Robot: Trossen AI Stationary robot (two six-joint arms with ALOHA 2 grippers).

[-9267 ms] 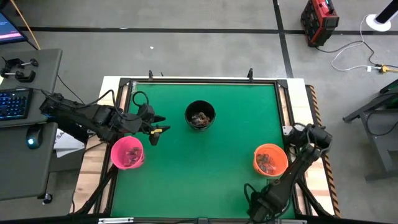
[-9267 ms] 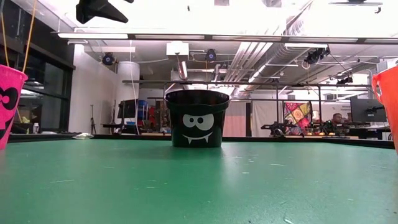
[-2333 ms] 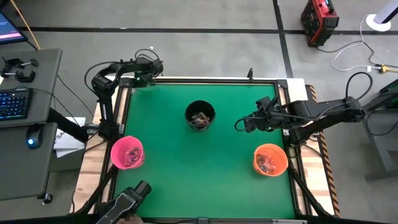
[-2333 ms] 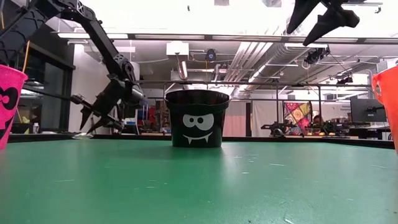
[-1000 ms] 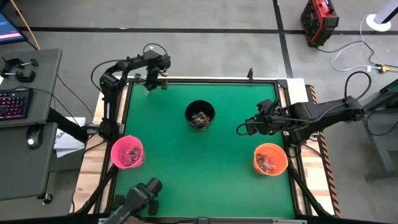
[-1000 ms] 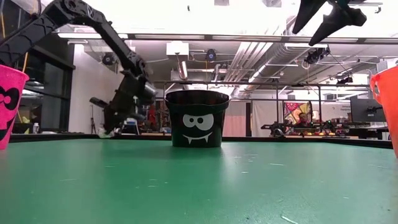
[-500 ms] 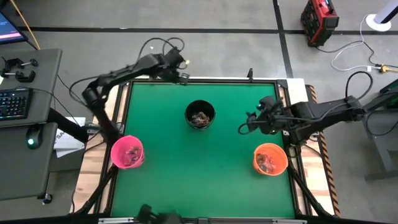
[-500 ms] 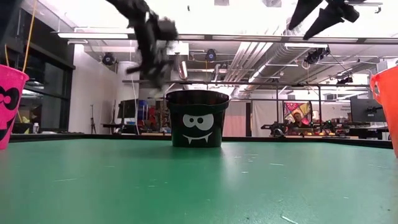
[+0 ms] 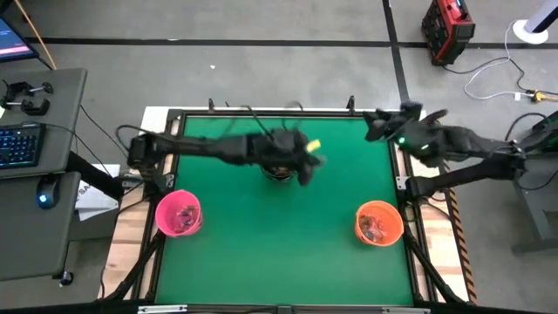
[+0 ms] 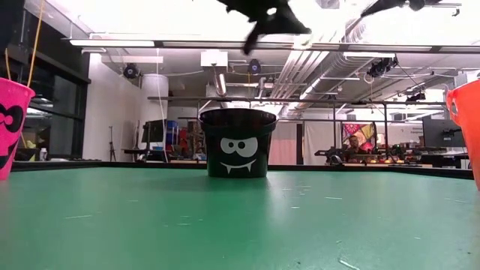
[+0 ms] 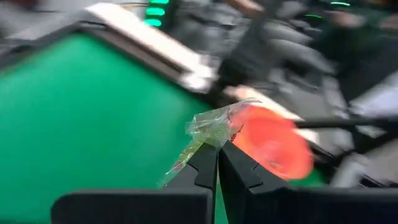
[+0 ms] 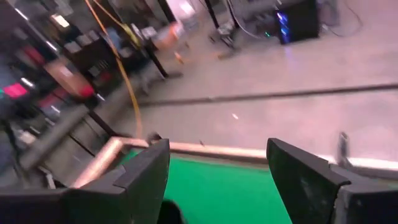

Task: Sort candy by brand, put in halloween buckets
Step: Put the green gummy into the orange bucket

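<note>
My left arm reaches across the table, and its gripper [image 9: 312, 157] hangs shut on a greenish, clear-wrapped candy [image 11: 214, 126] just above the black bucket [image 10: 240, 142], at its right rim. The arm hides most of that bucket from above. The pink bucket [image 9: 179, 215] stands at the near left and the orange bucket [image 9: 379, 223] at the near right, both with candy inside. My right gripper [image 12: 217, 180] is open and holds nothing, high over the table's far right corner [image 9: 377, 122]. My left gripper pinches the candy's crinkly wrapper [image 11: 210, 138] between its two shut fingers. Most of the wrapper sticks out beyond the fingers. The candy is lifted clear of the table and the buckets.
The green table [image 9: 261, 253] has a raised black frame along its edges. The orange bucket [image 11: 273, 142] shows blurred beyond my left fingers. A desk with a keyboard [image 9: 22, 144] stands left of the table.
My left gripper has swung from the table's far left corner, up and toward the right, then toward the near edge over the black bucket, staying shut with the candy. My right gripper has pulled back from above the table's middle right toward the far right corner, still open.
</note>
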